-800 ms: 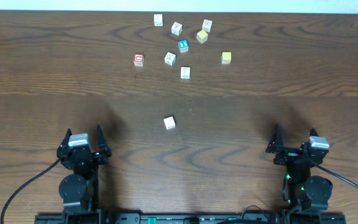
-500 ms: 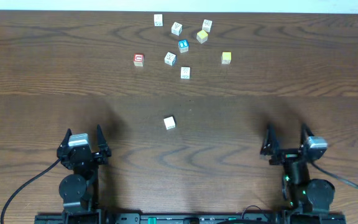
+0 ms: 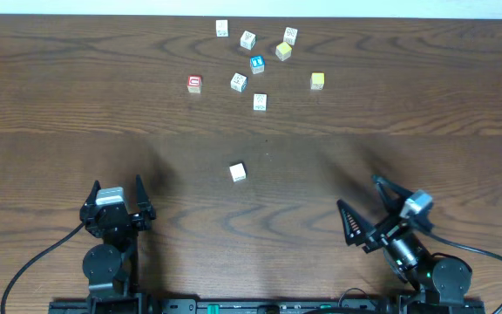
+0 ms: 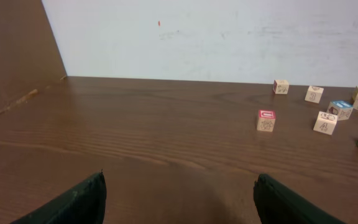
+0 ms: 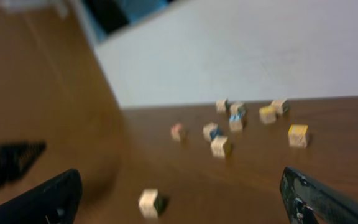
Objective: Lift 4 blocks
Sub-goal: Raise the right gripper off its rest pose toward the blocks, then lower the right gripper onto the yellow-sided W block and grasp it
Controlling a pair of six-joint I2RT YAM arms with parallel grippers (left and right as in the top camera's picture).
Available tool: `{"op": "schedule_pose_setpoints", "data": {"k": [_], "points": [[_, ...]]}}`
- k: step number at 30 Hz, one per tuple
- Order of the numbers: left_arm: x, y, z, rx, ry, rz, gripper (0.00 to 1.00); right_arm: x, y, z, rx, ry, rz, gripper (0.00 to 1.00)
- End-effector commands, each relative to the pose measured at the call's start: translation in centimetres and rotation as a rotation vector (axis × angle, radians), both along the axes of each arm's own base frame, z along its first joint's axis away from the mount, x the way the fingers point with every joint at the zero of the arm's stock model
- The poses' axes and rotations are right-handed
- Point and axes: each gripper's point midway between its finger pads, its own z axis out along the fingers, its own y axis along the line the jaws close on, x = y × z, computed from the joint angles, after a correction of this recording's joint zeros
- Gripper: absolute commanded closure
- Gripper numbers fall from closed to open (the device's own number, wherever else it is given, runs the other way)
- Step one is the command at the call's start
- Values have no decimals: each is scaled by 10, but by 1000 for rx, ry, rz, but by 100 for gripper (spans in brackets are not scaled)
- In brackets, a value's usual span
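Blocks (image 3: pixel 260 102) near table (image 3: pixel 59 105) far edge

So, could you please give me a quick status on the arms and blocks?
Both open, empty: left end effector, right end effector angled toward lone white block. Far side: other blocks clustered, none lifted. Nothing in the way.

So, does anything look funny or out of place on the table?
One small white wooden cube sits alone mid-table, turned askew, far from the other little cubes clustered near the far edge. Nothing looks broken.
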Motion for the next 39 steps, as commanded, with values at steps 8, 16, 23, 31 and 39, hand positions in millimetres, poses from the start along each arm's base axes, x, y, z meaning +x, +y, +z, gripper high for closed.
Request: {"op": "schedule_pose_setpoints", "data": {"k": [8, 16, 23, 31, 39], "points": [[-2, 2, -16, -5, 55, 13, 24, 18, -17, -16, 45, 199, -106, 1], [-2, 3, -16, -5, 55, 14, 24, 79, -18, 45, -179, 226, -96, 1], [-2, 3, -16, -5, 55, 14, 24, 139, -31, 31, -392, 784, -224, 1], [-2, 3, -16, -5, 55, 14, 24, 169, -22, 6, -578, 934, -177, 1], [-2, 2, -16, -5, 55, 13, 24, 214, 4, -5, -602, 775, -52, 1]]}}
